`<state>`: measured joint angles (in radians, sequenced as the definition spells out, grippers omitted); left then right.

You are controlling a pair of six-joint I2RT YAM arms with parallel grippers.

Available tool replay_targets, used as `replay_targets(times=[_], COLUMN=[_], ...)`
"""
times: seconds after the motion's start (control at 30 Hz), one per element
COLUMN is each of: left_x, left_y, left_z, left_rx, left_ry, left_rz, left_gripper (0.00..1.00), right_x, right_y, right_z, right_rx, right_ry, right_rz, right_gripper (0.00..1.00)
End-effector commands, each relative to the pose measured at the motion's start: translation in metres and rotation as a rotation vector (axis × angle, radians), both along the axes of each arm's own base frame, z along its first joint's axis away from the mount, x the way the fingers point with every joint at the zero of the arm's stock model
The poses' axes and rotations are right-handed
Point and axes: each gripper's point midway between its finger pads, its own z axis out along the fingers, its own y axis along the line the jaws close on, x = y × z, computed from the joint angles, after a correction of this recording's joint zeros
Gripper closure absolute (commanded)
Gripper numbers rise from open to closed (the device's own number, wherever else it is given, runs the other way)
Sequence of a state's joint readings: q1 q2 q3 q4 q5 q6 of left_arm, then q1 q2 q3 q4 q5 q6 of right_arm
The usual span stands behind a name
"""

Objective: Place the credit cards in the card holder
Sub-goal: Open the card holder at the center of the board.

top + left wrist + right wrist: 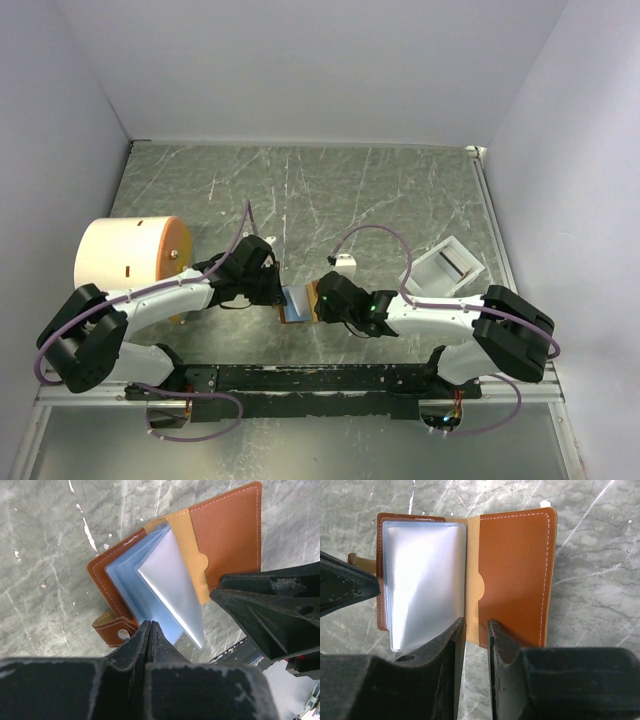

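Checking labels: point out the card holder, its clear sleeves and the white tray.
card holder (pixel 515 575), right wrist view, open brown cover.
clear sleeves (pixel 420 580), right wrist view, top sleeve.
white tray (pixel 432 272), top view, near wall.

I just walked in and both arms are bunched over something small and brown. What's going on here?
Both arms are working on the card holder, lying open between them. The left pincer is shut at the edge of its clear sleeves, one fanned up. The right pincer, jaws partly apart, sits at the holder's edge by the tan pocket. The sleeves in view look empty.
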<state>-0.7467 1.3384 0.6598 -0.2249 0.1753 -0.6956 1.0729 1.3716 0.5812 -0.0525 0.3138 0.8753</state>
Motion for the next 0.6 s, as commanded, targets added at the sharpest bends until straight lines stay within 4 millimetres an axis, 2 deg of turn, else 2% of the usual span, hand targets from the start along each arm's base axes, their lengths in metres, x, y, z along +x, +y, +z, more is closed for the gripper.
replay_targets(times=[0.0,0.57], left_x=[0.007,0.010], left_y=[0.000,-0.002], left_z=[0.005,-0.007], left_rx=[-0.012,-0.011], left_ry=[-0.046,-0.039], left_rz=[0.003,0.015], left_gripper=[0.93,0.93], right_x=[0.001,-0.003], right_y=[-0.002,0.000], right_z=[-0.005,-0.011], right_rx=[0.009,0.051], right_ry=[0.011,0.044], right_rz=[-0.015,-0.015], right_gripper=[0.76,0.75])
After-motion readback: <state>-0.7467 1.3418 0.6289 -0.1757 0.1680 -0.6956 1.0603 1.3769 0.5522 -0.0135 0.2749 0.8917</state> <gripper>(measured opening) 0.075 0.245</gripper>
